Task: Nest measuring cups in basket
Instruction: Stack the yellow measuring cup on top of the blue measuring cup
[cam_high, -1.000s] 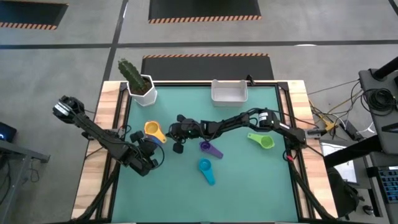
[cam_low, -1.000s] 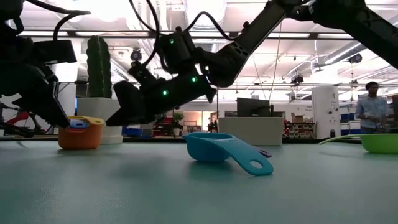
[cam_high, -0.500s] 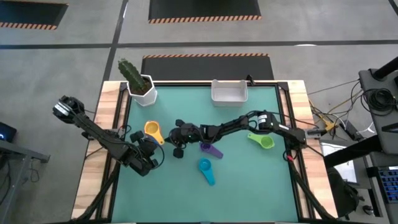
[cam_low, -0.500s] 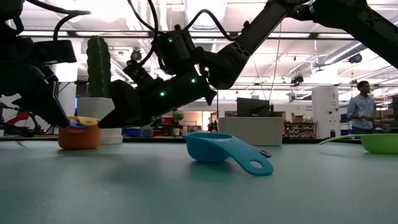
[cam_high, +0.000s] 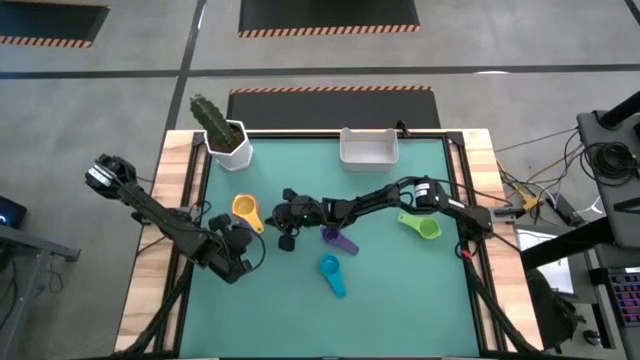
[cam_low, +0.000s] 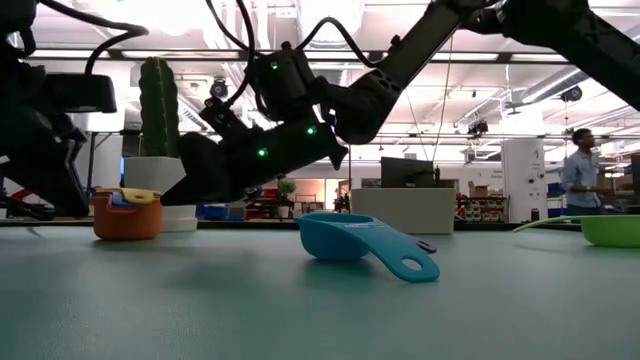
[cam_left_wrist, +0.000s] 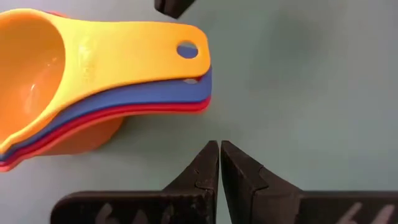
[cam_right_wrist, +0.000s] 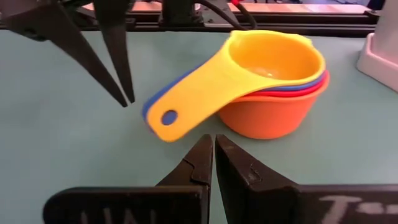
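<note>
Now left gripper (cam_high: 222, 222) backed off cup stack (cam_high: 246, 211), both grippers shut, empty

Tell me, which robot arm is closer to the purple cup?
The right one. The right gripper hangs just beside the purple cup, toward the table's middle. The left gripper waits farther off, past the stacked yellow cup, near the table's left edge.

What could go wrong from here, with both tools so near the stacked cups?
1. The shut right tool and shut left tool both point at the nested stack; they might collide or push it over.
2. Purple cup, teal cup and green cup lie loose, far from the basket.
</note>
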